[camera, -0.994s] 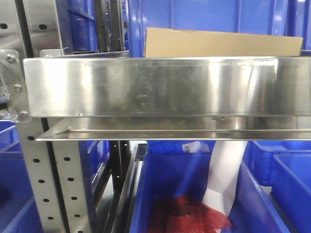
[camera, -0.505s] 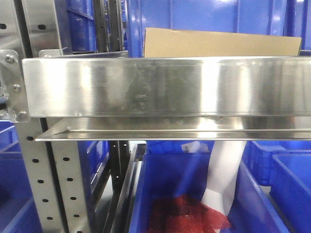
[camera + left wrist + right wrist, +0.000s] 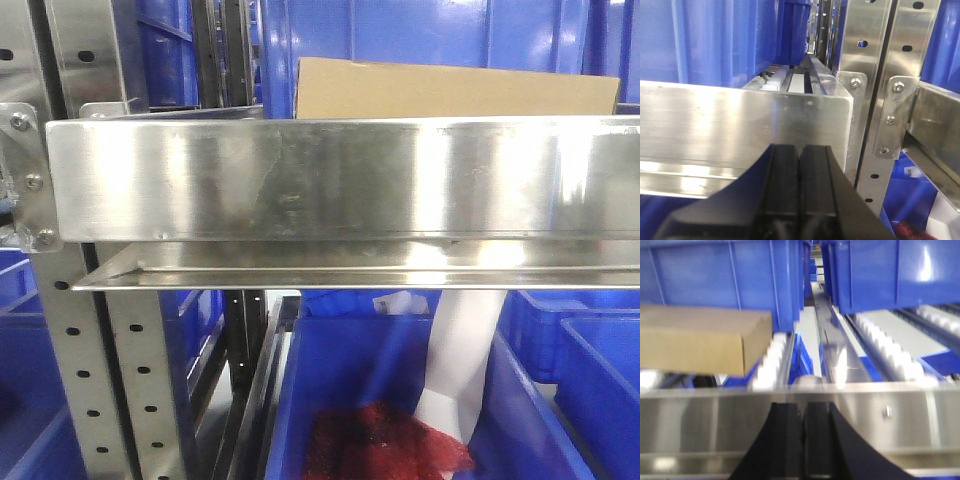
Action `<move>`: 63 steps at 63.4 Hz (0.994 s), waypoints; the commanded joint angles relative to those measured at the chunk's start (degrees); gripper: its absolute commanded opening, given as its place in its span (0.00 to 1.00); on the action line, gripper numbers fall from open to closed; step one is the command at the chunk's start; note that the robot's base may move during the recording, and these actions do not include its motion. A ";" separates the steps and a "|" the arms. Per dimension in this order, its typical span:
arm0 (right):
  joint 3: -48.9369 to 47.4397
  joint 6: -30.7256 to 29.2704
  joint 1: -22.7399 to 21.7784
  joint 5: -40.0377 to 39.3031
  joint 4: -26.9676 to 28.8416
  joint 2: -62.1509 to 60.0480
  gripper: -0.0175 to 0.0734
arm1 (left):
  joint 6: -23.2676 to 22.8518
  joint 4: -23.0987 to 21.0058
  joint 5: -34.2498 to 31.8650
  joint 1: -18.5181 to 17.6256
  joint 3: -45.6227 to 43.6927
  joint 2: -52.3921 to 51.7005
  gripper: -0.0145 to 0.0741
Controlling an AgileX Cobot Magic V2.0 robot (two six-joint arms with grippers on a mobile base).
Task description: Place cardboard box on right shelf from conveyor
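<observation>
Now the cardboard box rests behind the right shelf lip, up and left of the right gripper, which, like the left gripper, is clenched empty; barely shifted lately, it looks placed.

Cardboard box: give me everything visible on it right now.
The cardboard box is plain tan, unmarked, long and rectangular, lying flat and lengthwise behind the right shelf's brushed steel front lip, which hides its lower part in the front view. Blue bins stand behind it. From the right wrist view its end face and top show clean edges, no tape or label visible; it looks to rest on white rollers. Neither tool touches it.
</observation>
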 commanded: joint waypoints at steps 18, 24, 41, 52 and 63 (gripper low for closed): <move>10.23 -0.85 -0.69 -8.51 2.33 -7.78 0.25 | -0.40 -0.50 -5.19 -0.01 -0.19 -0.69 0.03; 10.04 -0.85 -0.69 -6.61 3.10 -7.77 0.25 | -0.40 -0.50 -5.19 -0.01 -0.19 -0.69 0.03; 10.04 -0.85 -0.69 -5.50 3.10 -7.77 0.25 | -0.40 -0.50 -5.19 -0.01 -0.19 -0.69 0.03; 10.04 -0.85 -0.69 -5.50 3.10 -7.77 0.25 | -0.40 -0.50 -5.19 -0.01 -0.19 -0.69 0.03; 10.04 -0.85 -0.69 -5.50 3.10 -7.77 0.25 | -0.40 -0.50 -5.19 -0.01 -0.19 -0.69 0.03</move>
